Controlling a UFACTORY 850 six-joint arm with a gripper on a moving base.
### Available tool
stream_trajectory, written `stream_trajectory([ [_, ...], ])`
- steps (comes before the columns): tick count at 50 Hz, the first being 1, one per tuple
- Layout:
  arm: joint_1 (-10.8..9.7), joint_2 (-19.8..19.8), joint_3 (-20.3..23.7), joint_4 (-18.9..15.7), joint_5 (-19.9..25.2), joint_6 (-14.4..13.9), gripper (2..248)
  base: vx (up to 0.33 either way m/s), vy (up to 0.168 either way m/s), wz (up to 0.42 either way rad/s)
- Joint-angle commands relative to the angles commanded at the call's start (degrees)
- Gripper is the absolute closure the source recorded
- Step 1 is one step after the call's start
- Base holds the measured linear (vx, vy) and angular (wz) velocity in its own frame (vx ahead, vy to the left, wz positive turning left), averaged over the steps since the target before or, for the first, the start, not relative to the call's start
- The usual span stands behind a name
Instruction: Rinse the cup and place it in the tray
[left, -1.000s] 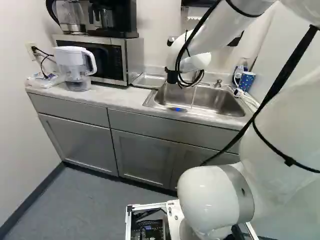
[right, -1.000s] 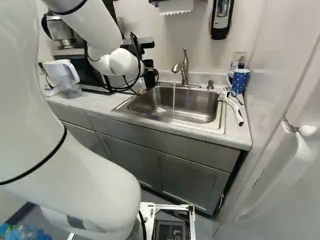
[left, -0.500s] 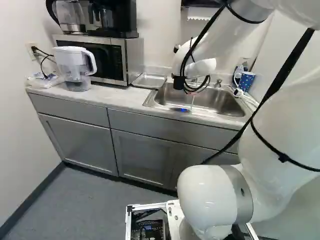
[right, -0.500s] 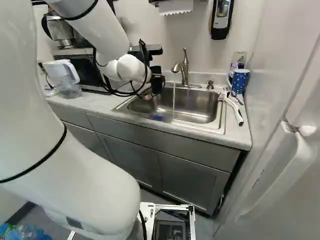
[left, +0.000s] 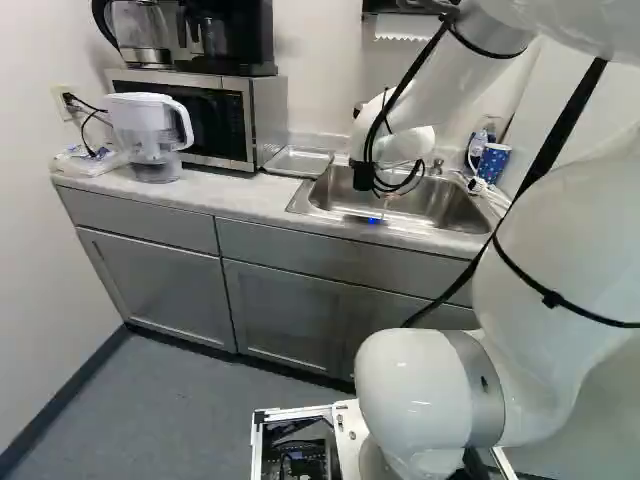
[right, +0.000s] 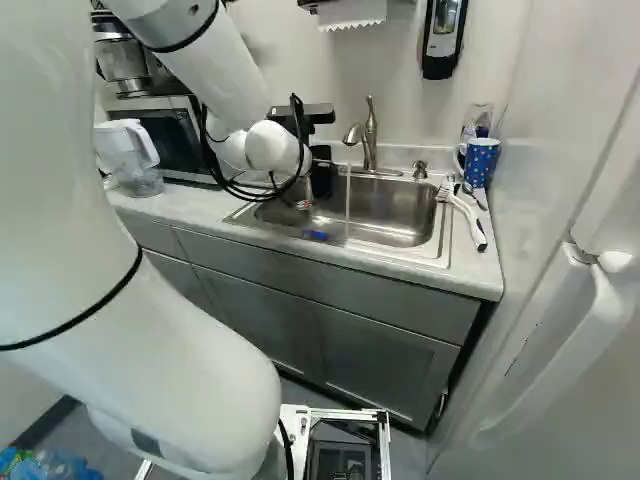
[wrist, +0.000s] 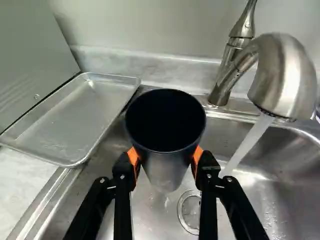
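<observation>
OK so, the rinse was judged to be the step in hand. The tapered metal cup with the dark inside (wrist: 167, 172) was held upright by the black two-fingered pincer (wrist: 166, 156), squeezed from both sides by the orange pads (wrist: 134, 159), over the stainless steel sink (wrist: 272, 200). A clear stream of running water (wrist: 247, 142) was being let out of the curved brushed-metal faucet (wrist: 287, 75) to the pincer's right, and the cup was being missed by it completely. For a decent rinse, a slow shift to the right was probably needed, with the cup kept low enough that the spout wouldn't be knocked by the rim. Water was best caught near the middle of the mouth tbh, since splash could easily be thrown off the rim onto the pincer. A steady squeeze was called for too, as wet metal was likely to be slippery and weight would be added by the water. After that, a gentle tip over the round drain (wrist: 191, 212) below the pincer was worth doing, so nothing would be dribbled on the way. The shallow silver metal tray (wrist: 75, 117) was set to the pincer's left, so the cup needed to be levelled and lifted over the raised edge before being lowered. Whether any water was in the cup couldn't be told.
</observation>
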Motion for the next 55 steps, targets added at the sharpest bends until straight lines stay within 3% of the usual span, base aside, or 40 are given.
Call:
stream_trajectory([
  [21,-0.5,-1.8,0.5,0.0,0.0,0.0,129,0.0,0.0,0.0],
  [55,-5.2,-0.2,2.0,0.0,0.0,0.0,129,0.0,0.0,0.0],
])
